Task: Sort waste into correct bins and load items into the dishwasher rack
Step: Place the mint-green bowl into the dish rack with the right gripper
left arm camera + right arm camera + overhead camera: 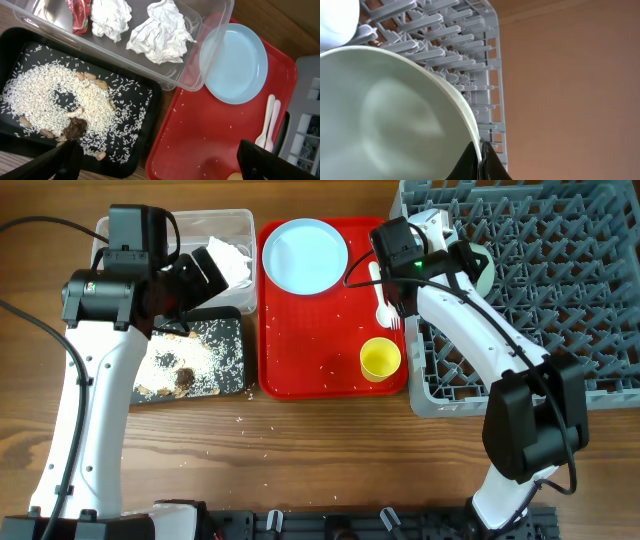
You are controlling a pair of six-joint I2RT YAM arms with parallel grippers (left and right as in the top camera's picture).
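Observation:
My right gripper (462,260) is shut on the rim of a pale bowl (385,115). It holds the bowl on edge over the left side of the grey dishwasher rack (560,270); the right wrist view shows the jaws (480,157) pinching the rim. A second bowl (335,20) shows beside it. My left gripper (160,167) is open and empty over the edge between the black tray (30,45) of food scraps and the clear tub. The clear tub (210,15) holds two white napkins (157,32) and a red wrapper (80,15). The blue plate (305,255), yellow cup (380,358), spoon and fork (385,305) lie on the red tray.
The red serving tray (310,350) sits between the bins and the rack, with stray rice grains on it. A few grains lie on the wooden table (300,450) in front. The left arm (100,380) spans the table's left side.

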